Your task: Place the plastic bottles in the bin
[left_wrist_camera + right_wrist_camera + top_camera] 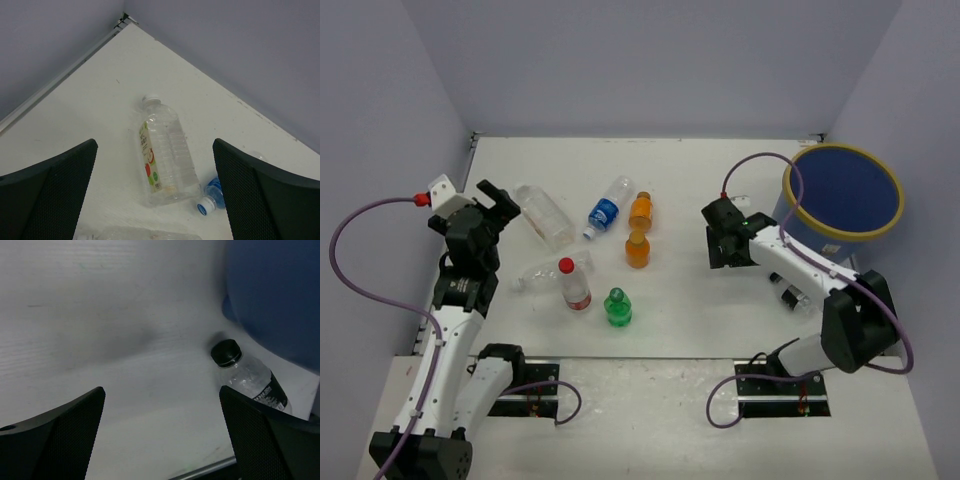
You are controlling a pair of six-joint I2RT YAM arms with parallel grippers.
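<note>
— Status?
— First pick pending: left tool (498, 198) and right tool (710, 238) both wide, empty. Small plastic bottles (617, 308) litter white surface (700, 310); round blue yellow-rimmed bin (845, 190) far right.
— Next?
— Probably right tool down onto black-capped bottle.

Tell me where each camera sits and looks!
Top external: above and behind, looking down on table, bottles, bin; shows both arms, left end effector, right end effector.
Left wrist: on left arm, facing far corner and clear bottle; its fingers show.
Right wrist: on right arm, facing black-capped bottle beside bin; its fingers show.
Shared: top and left wrist both see the clear bottle.
</note>
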